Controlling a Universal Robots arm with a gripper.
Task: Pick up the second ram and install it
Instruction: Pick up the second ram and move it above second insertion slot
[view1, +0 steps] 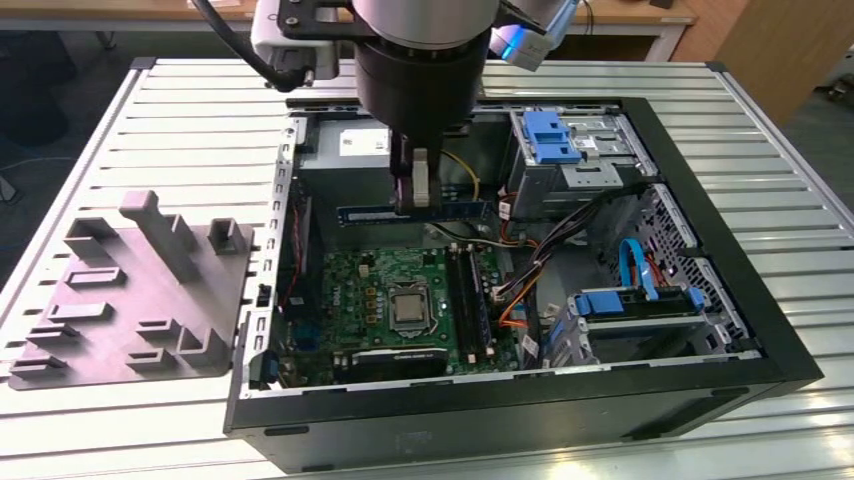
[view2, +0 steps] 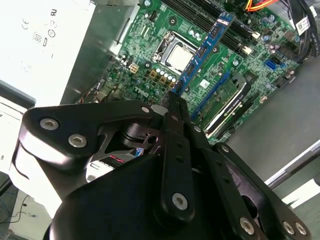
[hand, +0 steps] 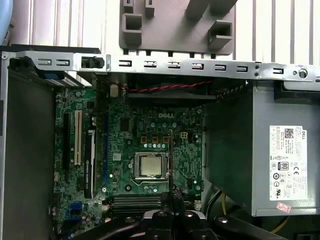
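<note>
gripper (view1: 416, 205): closed, pinching second ram at mid-length
second ram (view1: 367, 212): held level, edge-on; hanging over motherboard (view1: 360, 280); not seated in a slot
motherboard: green; lying inside open case (view1: 534, 405)

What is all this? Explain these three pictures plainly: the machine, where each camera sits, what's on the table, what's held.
The machine is one robot arm; its grasping end, the tool, is shut on the second ram, a slim memory stick, held over the inside of an open computer case. The exterior view comes from a camera off the arm and takes in the metal table. The two wrist views come from cameras riding on the arm, looking past the tool at the green motherboard inside the case. The second wrist view shows the stick as a blue strip; the first wrist view shows it edge-on. On the table beside the case, at the exterior view's left, lies a grey moulded holder.
</note>
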